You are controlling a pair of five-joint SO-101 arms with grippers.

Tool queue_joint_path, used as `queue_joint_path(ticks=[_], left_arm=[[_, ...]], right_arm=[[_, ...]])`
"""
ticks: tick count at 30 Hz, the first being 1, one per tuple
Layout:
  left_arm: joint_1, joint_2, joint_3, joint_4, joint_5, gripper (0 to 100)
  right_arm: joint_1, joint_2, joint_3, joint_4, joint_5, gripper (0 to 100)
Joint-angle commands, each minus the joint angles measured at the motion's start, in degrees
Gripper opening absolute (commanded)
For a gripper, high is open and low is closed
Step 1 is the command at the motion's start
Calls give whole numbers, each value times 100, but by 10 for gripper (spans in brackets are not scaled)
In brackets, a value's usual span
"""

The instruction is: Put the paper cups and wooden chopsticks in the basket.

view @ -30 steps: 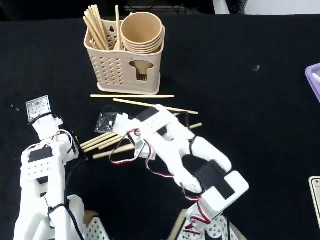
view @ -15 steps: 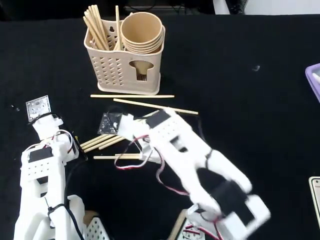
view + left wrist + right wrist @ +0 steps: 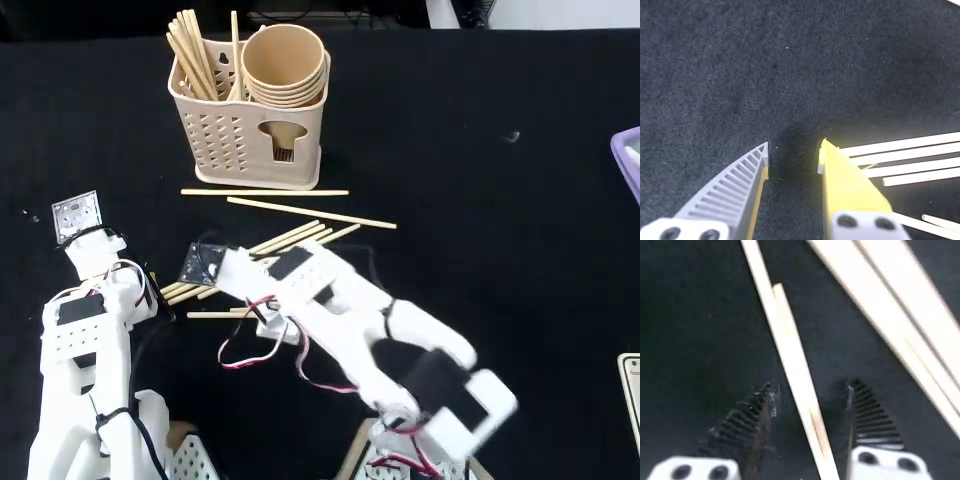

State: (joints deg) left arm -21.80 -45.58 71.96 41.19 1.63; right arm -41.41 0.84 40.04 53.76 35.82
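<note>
The cream basket point(image 3: 245, 140) stands at the back of the table with stacked paper cups point(image 3: 285, 62) and several wooden chopsticks point(image 3: 192, 52) in it. Loose chopsticks lie in front of it: one point(image 3: 265, 192) flat near the basket, one point(image 3: 312, 213) slanted, and a bundle point(image 3: 292, 239) beside the right arm point(image 3: 320, 295). My right gripper point(image 3: 811, 390) is open, low over the cloth, with two overlapping chopsticks point(image 3: 790, 352) lying between its fingers. My left gripper point(image 3: 793, 151) is open with only cloth between its fingers, and several chopsticks point(image 3: 905, 155) lie just beside its yellow finger point(image 3: 842, 180).
The black cloth point(image 3: 480, 220) covers the whole table. A lilac container point(image 3: 628, 155) sits at the right edge, with a pale card point(image 3: 630, 380) lower down the same edge. The left arm point(image 3: 85, 340) stands at the front left.
The right arm has swung left and lower, uncovering the bundle of chopsticks. A chopstick near the front went from tilted to level. The left arm has not moved.
</note>
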Motion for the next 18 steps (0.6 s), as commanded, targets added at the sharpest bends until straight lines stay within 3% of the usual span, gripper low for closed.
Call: queue_joint_path(ticks=[1,5,9,18], left_arm=[[-40,-141,-31,-79,9,170],[-48,-141,-31,-79,9,170],[-48,-141,-31,-79,9,170],[-48,-141,-31,-79,9,170]], right_arm=[[-62,400,-400,-97,-53,188],[-62,488,-470,-88,-53,6],[26,180,-453,149,-62,11],[958,-1895,-462,747,-53,10]])
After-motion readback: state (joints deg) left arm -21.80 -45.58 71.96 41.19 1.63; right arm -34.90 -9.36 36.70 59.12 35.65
